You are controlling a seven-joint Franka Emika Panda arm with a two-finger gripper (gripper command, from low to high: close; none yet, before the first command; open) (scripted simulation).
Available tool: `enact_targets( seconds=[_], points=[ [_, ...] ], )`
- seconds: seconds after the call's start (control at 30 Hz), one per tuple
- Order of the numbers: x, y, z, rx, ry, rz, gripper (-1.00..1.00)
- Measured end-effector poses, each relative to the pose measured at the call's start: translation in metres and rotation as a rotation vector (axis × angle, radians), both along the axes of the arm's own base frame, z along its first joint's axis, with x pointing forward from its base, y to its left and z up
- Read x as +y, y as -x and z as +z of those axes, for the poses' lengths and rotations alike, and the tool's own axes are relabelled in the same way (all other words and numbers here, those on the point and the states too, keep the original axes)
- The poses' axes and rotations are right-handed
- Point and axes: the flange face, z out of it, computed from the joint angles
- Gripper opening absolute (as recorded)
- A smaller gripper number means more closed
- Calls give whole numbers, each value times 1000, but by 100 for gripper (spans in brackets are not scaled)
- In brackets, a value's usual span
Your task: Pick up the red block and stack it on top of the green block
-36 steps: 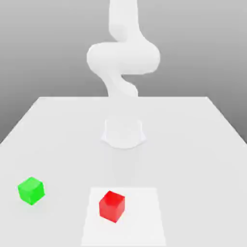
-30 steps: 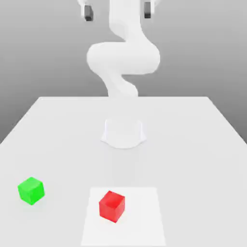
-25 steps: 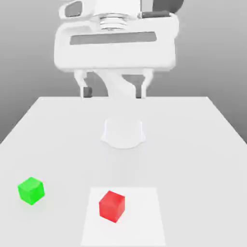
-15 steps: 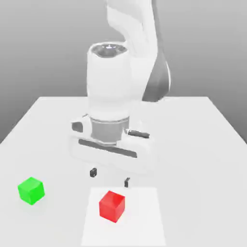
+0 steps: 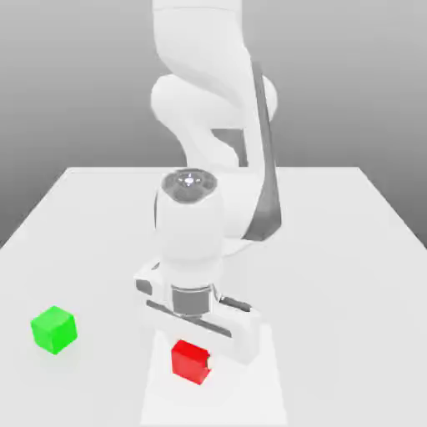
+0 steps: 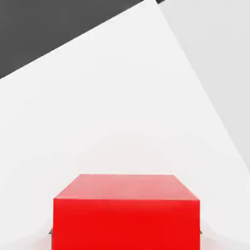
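The red block (image 5: 188,362) lies on a lighter square patch (image 5: 254,392) near the table's front edge; it is large in the hand view (image 6: 126,215). My gripper (image 5: 193,354) has come down over it and closed, with a finger against either side of the block at block height. One fingertip (image 5: 208,362) shows at the block's side toward the exterior view's right. The green block (image 5: 54,329) sits on the table toward the exterior view's left, well apart from the gripper and the red block.
The white table (image 5: 342,250) stretches wide around both blocks. The arm's links (image 5: 213,125) rise behind the hand, over the table's middle. The table's front edge is in front of the red block's patch.
The hand has swung down from high above the table and lowered over the red block, its fingers now closed on it. Neither block has moved.
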Motion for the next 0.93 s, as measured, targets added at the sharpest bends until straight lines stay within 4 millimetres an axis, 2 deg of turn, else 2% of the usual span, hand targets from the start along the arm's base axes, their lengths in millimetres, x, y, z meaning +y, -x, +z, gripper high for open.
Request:
enact_targets(
  seconds=[0.13,0.37,0.6,0.67,0.8,0.83,0.93],
  points=[
    [-2,1,39,0,1,-1,-100],
    [-119,18,62,2,8,-72,-100],
    [-227,68,80,2,3,-118,-100],
    [-254,87,74,0,0,-153,-100],
    [-243,76,35,-1,0,-105,-100],
    [-242,76,25,1,0,-105,100],
    [-242,76,25,1,0,-105,100]
  ],
)
